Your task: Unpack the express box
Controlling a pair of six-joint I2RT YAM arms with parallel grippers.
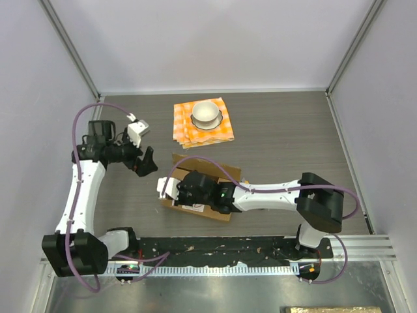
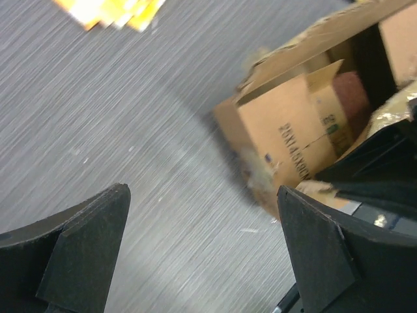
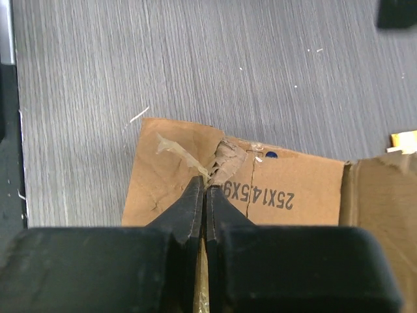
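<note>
The express box point(image 1: 225, 171), a brown cardboard carton with its flaps up, lies at the table's middle. My right gripper point(image 1: 174, 194) reaches over its left end. In the right wrist view the right gripper point(image 3: 205, 182) is shut, with a thin tan strip of the box point(image 3: 287, 189) pinched between its fingers beside torn tape. My left gripper point(image 1: 146, 163) hovers left of the box, open. In the left wrist view its jaws point(image 2: 202, 190) stand wide apart over bare table. The box point(image 2: 287, 130) lies to the right there, with a reddish-brown item point(image 2: 352, 91) inside.
An orange checked cloth point(image 1: 182, 130) lies behind the box with a white bowl point(image 1: 207, 112) on it. A corner of that cloth point(image 2: 111, 10) shows in the left wrist view. White walls enclose the table on three sides.
</note>
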